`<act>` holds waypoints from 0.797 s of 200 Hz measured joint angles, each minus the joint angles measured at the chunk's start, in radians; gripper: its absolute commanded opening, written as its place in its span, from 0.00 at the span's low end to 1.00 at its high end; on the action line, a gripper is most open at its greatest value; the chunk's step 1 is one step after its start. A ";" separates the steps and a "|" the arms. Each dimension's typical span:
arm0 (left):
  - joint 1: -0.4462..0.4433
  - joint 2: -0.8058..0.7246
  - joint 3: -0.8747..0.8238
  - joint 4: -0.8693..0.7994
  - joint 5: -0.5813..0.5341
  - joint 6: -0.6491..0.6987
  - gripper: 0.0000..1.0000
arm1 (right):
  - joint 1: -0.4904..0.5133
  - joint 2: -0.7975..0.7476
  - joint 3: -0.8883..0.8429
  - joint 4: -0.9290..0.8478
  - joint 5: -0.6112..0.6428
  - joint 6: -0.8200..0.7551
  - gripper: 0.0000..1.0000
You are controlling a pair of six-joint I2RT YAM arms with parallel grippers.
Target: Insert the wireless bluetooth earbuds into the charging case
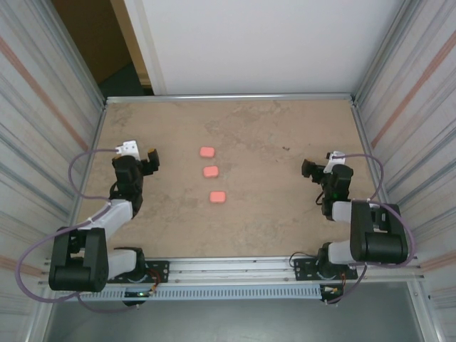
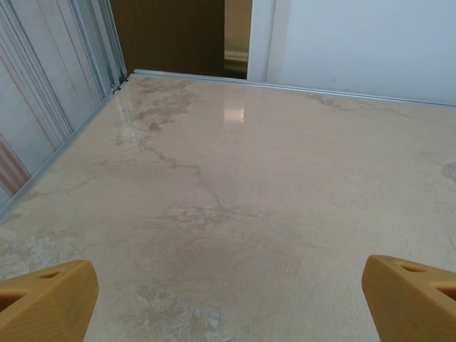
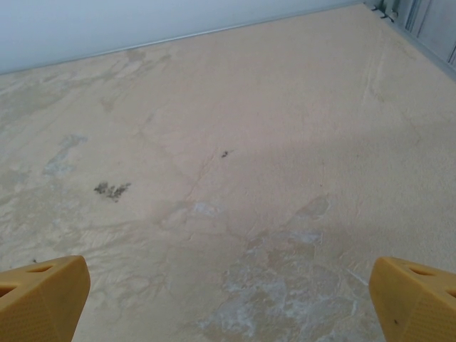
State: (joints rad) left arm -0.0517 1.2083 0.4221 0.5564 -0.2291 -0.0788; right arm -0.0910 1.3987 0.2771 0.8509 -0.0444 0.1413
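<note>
**Both arms open-jawed, apart from the pink cases.**

Top view: three charging cases (image 1: 211, 171) are lying in a column at mid-table, well apart from the left gripper (image 1: 151, 158) and right gripper (image 1: 310, 169); the earbuds are too small to tell. Left wrist: yellow fingers (image 2: 46, 299) are standing wide over bare table (image 2: 235, 199), holding nothing. Right wrist: fingers (image 3: 43, 296) are likewise gaping, empty. Earbuds are probably light, stiff and slippery, so pinching across the stem seems safest.

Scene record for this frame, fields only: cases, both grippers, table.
far case: pink, mid-table
middle case: pink, apart from the far one
near case: pink, apart from the middle one
lids: too small to tell
left gripper: open, empty, left of the cases
right gripper: open, empty, right of the cases
table: marbled beige, metal rim
</note>
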 measured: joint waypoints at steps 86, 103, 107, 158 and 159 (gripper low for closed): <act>0.000 0.073 -0.051 0.087 0.030 0.065 0.95 | 0.029 0.144 0.109 -0.008 0.006 -0.011 1.00; 0.000 0.104 -0.073 0.146 0.056 0.077 0.96 | 0.042 0.144 0.119 -0.018 0.021 -0.021 1.00; 0.000 0.112 -0.080 0.161 0.061 0.080 0.96 | 0.043 0.144 0.119 -0.020 0.021 -0.023 1.00; 0.003 0.260 -0.154 0.374 0.172 0.122 0.96 | 0.044 0.144 0.119 -0.039 0.029 -0.023 1.00; 0.003 0.266 -0.154 0.380 0.176 0.124 0.96 | 0.044 0.144 0.119 -0.039 0.029 -0.023 1.00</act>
State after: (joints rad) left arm -0.0483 1.4738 0.2676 0.9360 -0.0532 0.0452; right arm -0.0467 1.5425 0.3958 0.8120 -0.0151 0.1184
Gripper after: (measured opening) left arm 0.958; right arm 0.996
